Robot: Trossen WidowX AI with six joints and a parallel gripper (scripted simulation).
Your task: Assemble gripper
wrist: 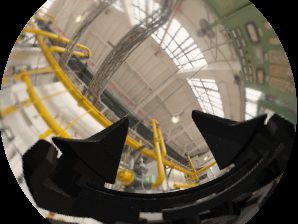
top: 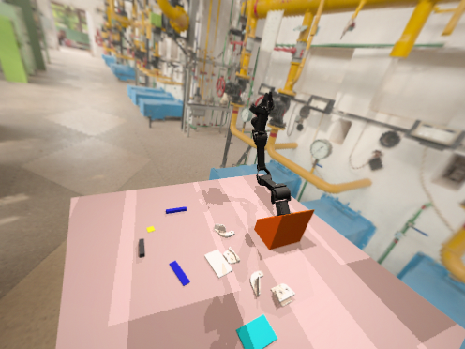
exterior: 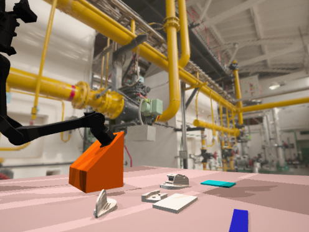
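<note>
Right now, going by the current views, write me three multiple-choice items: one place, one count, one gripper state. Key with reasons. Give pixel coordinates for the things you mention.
1. Where is the flat white rectangular plate (top: 218, 263) (exterior: 175, 203)?
A) on the orange wedge-shaped block
B) on the pink table top
C) on the flat cyan block

2. How many dark-blue bars lie on the table top in the top view?
A) one
B) four
C) two

3. State of the black parallel-jaw gripper (wrist: 159, 142)?
A) open, holding nothing
B) shut on a white part
C) shut on a blue bar

Key:
1 B: it lies directly on the pink surface, apart from both blocks.
2 C: one bar (top: 176, 210) lies far back, another (top: 179, 273) nearer.
3 A: its black fingers stand wide apart, nothing between them.
</note>
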